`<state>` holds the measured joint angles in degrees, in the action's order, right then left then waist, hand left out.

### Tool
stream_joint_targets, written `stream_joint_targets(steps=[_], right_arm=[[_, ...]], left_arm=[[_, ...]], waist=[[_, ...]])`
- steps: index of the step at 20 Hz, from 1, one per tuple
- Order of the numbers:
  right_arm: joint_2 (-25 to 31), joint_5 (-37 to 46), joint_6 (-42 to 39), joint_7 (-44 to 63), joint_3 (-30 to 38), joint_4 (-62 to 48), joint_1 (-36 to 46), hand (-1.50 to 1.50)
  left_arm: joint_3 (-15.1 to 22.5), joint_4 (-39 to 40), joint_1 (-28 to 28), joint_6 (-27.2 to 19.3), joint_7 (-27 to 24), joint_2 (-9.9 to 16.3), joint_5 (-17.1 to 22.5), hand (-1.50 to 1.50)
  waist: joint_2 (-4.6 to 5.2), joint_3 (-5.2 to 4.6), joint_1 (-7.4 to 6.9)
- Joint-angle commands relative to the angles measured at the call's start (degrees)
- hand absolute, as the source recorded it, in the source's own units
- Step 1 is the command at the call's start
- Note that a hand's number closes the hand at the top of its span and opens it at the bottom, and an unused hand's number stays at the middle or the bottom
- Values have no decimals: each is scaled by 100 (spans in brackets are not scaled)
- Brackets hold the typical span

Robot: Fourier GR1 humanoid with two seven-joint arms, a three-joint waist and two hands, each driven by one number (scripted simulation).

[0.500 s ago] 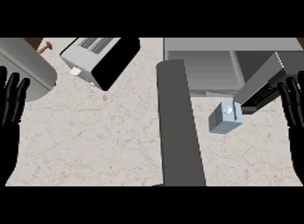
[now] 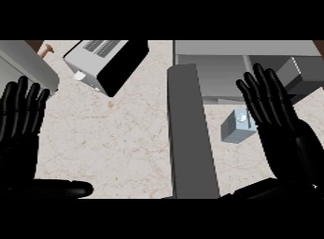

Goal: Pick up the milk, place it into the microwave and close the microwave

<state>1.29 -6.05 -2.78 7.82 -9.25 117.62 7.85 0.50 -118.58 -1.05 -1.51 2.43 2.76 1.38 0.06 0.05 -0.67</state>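
right black hand (image 2: 281,126), fingers spread, now nearer the small grey-blue milk carton (image 2: 237,127) at centre right; grasp pending.

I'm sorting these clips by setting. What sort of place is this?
Most likely a kitchen counter: a pale marbled countertop carries a toaster, a small milk carton and what looks like an open microwave with its door swung out.
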Motion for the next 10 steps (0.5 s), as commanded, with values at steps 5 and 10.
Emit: stream_joint_targets(steps=[5, 10], right_arm=[[-111, -614, -187, 623, -278, 210, 133, -150], [-56, -118, 353, 559, -132, 259, 179, -150]], left_arm=[[-131, -586, -1088, 354, -37, -46, 601, -150], [-529, -626, -1403, 675, -256, 88, 1084, -150]], waist=[[-15, -6, 37], [-14, -7, 39]])
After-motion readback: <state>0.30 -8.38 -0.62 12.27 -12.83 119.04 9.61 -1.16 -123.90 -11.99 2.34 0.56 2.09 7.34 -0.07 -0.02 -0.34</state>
